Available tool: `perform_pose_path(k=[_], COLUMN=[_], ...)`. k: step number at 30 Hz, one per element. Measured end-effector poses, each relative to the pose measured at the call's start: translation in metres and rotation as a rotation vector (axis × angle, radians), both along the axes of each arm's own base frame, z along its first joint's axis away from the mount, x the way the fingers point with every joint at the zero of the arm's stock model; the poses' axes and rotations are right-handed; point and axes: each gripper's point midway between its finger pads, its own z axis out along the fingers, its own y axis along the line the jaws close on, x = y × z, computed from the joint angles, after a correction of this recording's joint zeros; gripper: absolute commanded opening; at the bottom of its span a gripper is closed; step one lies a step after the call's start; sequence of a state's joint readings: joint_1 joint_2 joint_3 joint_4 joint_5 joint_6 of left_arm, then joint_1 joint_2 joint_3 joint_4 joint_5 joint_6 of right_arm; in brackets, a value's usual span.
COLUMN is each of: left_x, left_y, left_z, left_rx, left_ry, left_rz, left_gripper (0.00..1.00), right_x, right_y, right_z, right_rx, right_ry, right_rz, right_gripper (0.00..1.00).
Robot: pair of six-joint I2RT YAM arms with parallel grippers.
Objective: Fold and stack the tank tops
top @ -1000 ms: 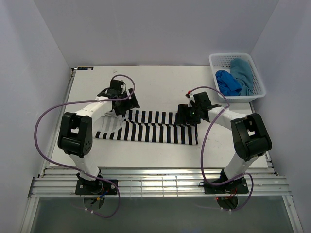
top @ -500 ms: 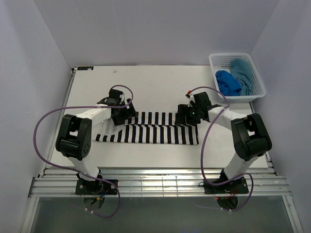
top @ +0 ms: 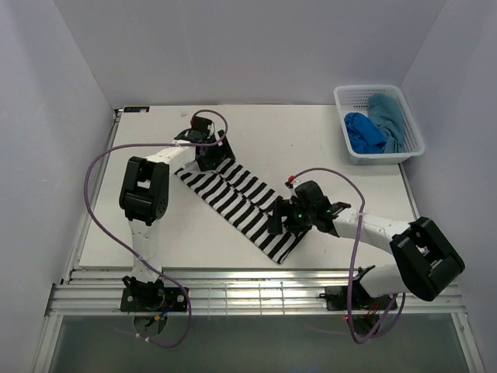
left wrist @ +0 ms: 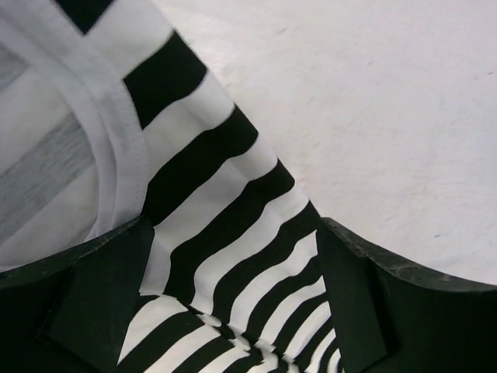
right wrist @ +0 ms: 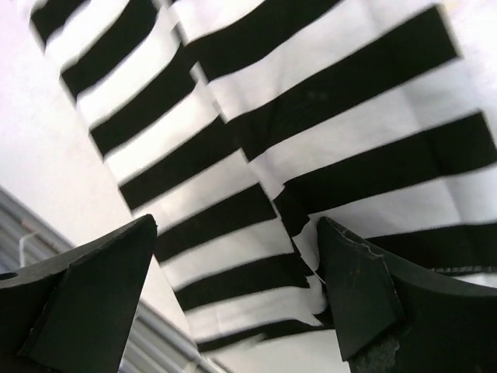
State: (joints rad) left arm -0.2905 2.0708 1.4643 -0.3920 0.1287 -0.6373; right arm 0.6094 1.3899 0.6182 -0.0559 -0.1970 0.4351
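Observation:
The black-and-white striped tank top lies as a long folded band on the white table, running diagonally from far left to near right. My left gripper stands over its far end, jaws wide, with striped cloth and its white neck band beneath my left gripper. My right gripper is over the near end, also open, above the hem in the right gripper's view. The royal blue top and the teal top lie in the basket.
A white mesh basket stands at the table's far right corner. Metal rails run along the near edge, close to the striped top's near end. White walls close in the left, back and right sides.
The striped top has swung from lying left-to-right to a diagonal. My left gripper moved toward the far side, my right gripper toward the near edge and leftward.

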Motion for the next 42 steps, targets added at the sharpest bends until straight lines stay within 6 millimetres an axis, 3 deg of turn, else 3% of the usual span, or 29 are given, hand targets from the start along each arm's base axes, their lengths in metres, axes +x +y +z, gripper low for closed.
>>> perform_pose_path(k=[8,15,24,27,31,34,36,38,42], left_x=[0.064,0.092,0.097,0.096,0.091,0.088,0.087,0.085,0.069], left_y=[-0.079,-0.131,-0.141,-0.140,-0.135,-0.132,-0.131,-0.130,-0.124], left_z=[0.006,0.011,0.014,0.015,0.020,0.035,0.055,0.084,0.161], left_rx=[-0.112,-0.224,-0.268,-0.263,-0.237,-0.227,-0.232,-0.245,-0.267], left_ry=[-0.119,-0.188,-0.208,-0.212,-0.202,-0.206,-0.226,-0.261,-0.361], left_rz=[-0.121,-0.237,-0.274,-0.276,-0.272,-0.271,-0.273,-0.277,-0.291], left_gripper=[0.98,0.98,0.98,0.98,0.98,0.98,0.98,0.98,0.98], right_x=[-0.076,-0.096,-0.096,-0.089,-0.074,-0.067,-0.065,-0.065,-0.063], right_y=[0.055,0.103,0.109,0.113,0.120,0.119,0.113,0.105,0.074], right_z=[0.003,0.005,0.015,0.030,0.064,0.088,0.103,0.115,0.124], right_rx=[0.036,0.009,-0.061,-0.055,-0.025,0.008,0.024,0.046,0.069], right_ry=[0.075,0.087,0.095,0.066,-0.009,-0.070,-0.100,-0.125,-0.143], right_rz=[0.155,0.281,0.277,0.263,0.230,0.204,0.188,0.171,0.121], right_gripper=[0.90,0.90,0.90,0.90,0.90,0.90,0.90,0.90,0.90])
